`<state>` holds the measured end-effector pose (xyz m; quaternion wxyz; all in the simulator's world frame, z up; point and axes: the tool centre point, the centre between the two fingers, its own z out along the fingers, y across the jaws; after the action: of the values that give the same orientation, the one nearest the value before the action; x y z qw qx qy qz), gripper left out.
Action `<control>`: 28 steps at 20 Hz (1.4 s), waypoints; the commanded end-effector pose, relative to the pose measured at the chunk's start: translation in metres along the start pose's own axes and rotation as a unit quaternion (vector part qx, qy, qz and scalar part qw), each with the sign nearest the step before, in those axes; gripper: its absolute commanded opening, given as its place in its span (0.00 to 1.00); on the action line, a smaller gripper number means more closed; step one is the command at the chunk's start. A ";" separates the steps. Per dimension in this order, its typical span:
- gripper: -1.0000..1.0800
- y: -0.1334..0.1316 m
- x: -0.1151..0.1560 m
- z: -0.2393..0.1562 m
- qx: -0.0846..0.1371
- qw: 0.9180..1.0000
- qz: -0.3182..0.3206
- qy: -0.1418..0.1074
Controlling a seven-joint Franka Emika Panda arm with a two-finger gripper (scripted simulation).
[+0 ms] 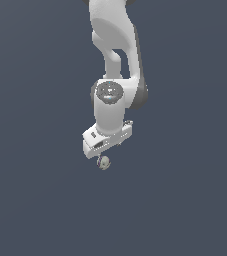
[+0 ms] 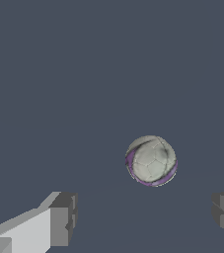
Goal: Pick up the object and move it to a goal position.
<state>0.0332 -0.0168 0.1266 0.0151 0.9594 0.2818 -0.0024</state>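
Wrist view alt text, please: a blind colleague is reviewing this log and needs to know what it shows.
A small mottled ball, pale grey with purple patches, lies on a plain dark blue-grey surface. The open claw has two grey fingertips spread wide apart, and the ball sits beyond the gap between them, untouched.

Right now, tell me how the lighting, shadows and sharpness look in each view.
Exterior view: flat, even light, no cast shadow below the ball or claw, edges slightly soft. Wrist view: ball softly shaded, no glare; the fingers are cropped at the frame's edge.
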 end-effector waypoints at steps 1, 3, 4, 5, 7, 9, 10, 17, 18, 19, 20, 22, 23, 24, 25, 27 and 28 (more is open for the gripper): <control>0.96 0.004 0.001 0.005 0.002 0.999 -0.032 0.000; 0.96 0.008 0.001 0.010 0.003 0.998 -0.057 0.001; 0.96 0.009 0.001 0.012 0.003 0.998 -0.069 0.001; 0.96 0.011 0.001 0.014 0.004 0.997 -0.081 0.002; 0.96 0.014 0.002 0.019 0.005 0.994 -0.106 0.002; 0.96 0.017 0.002 0.023 0.007 0.992 -0.129 0.003; 0.96 0.019 0.002 0.025 0.007 0.990 -0.140 0.004; 0.96 0.027 0.002 0.035 0.010 0.980 -0.199 0.007; 0.96 0.028 0.002 0.036 0.011 0.979 -0.204 0.008; 0.96 0.028 0.002 0.037 0.011 0.978 -0.210 0.008; 0.96 0.029 0.002 0.038 0.011 0.977 -0.214 0.008; 0.96 0.030 0.002 0.039 0.012 0.975 -0.221 0.009; 0.96 0.031 0.002 0.040 0.012 0.974 -0.224 0.009; 0.96 0.031 0.002 0.040 0.012 0.974 -0.226 0.009; 0.96 0.031 0.002 0.041 0.012 0.974 -0.228 0.009; 0.96 0.031 0.002 0.041 0.012 0.973 -0.229 0.010; 0.96 0.031 0.002 0.041 0.012 0.974 -0.227 0.009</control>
<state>0.0516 -0.0433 0.0867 0.0001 0.8706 0.4920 -0.0003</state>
